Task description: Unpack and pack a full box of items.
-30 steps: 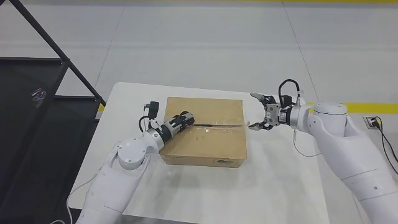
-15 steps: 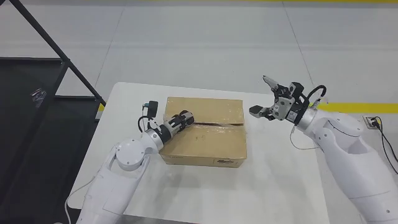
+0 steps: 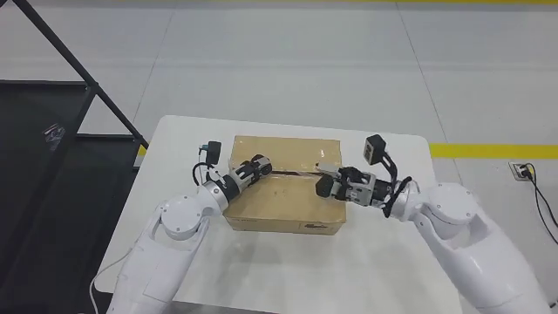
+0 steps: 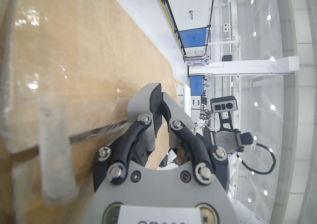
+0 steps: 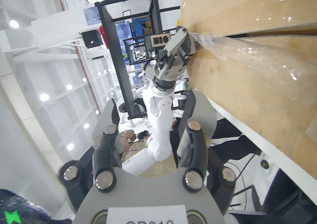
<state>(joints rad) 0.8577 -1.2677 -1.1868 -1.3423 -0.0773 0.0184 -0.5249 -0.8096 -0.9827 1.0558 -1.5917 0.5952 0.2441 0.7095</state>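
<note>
White table [image 3: 384, 253] — one cardboard box [image 3: 288, 202]

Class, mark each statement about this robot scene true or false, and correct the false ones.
1. The box has its flaps closed. True.
2. The box stands on the floor. False: it stands on the table.
3. The right gripper is open. True.
4. The left gripper is wide open. False: it is shut.
5. Clear tape lies along the box's seam. True.
</note>
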